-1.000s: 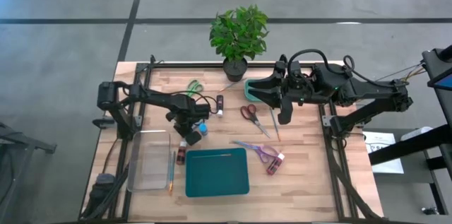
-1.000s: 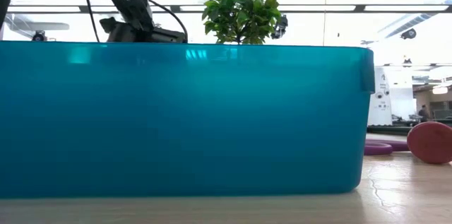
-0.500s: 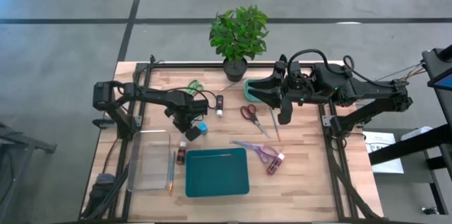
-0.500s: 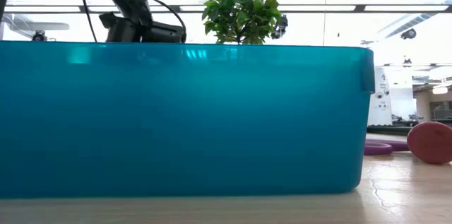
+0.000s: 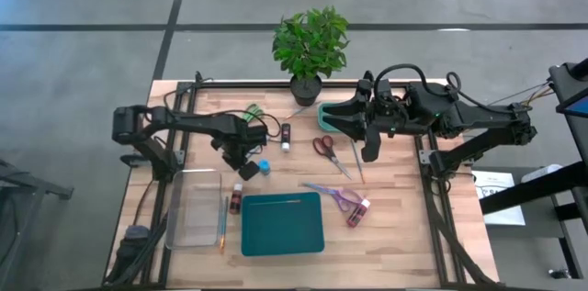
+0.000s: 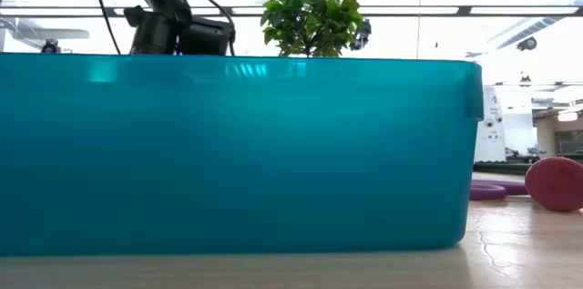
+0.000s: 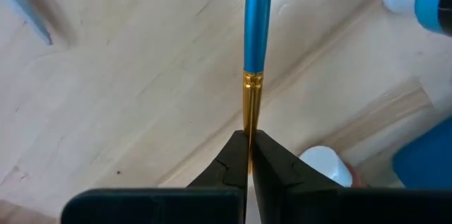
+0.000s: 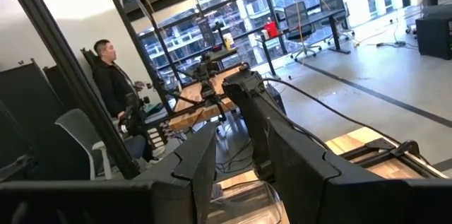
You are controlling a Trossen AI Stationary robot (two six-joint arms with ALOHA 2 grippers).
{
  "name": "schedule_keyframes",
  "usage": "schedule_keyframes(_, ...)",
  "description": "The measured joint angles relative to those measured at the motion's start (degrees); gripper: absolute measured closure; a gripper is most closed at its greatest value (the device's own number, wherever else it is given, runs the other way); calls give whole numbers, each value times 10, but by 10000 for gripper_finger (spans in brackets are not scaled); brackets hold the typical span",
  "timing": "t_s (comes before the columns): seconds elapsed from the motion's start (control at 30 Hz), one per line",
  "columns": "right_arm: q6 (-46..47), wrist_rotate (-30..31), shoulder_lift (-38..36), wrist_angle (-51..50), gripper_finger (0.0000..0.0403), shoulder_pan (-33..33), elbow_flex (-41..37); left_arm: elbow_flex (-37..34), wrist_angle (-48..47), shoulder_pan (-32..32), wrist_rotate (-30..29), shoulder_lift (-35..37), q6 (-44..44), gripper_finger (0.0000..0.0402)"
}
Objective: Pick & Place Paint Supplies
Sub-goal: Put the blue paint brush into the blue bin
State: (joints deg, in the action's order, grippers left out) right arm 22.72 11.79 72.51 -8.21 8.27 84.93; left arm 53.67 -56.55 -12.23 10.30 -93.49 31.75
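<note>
Leftmost on the wooden table lie a clear tray and, just beside it, a thin brush, while the left gripper hangs over the boards near a blue paint bottle, its jaws pinched tight on the gold ferrule of a blue-handled brush. Further along, a dark red bottle rests beside the teal bin, and a pinkish bottle lies by purple scissors. Rightmost, the right gripper waits above the table's far side near red-handled scissors, its jaws partly apart and holding nothing.
</note>
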Motion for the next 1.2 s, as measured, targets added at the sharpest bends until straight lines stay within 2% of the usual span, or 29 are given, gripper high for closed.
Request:
schedule_keyframes(0.63,-1,0,0,2,274,0,0,8,-12,-16,-8,84,2,392)
schedule_keyframes(1.2,-2,1,0,5,274,0,0,175,-50,-16,-1,90,-71,392)
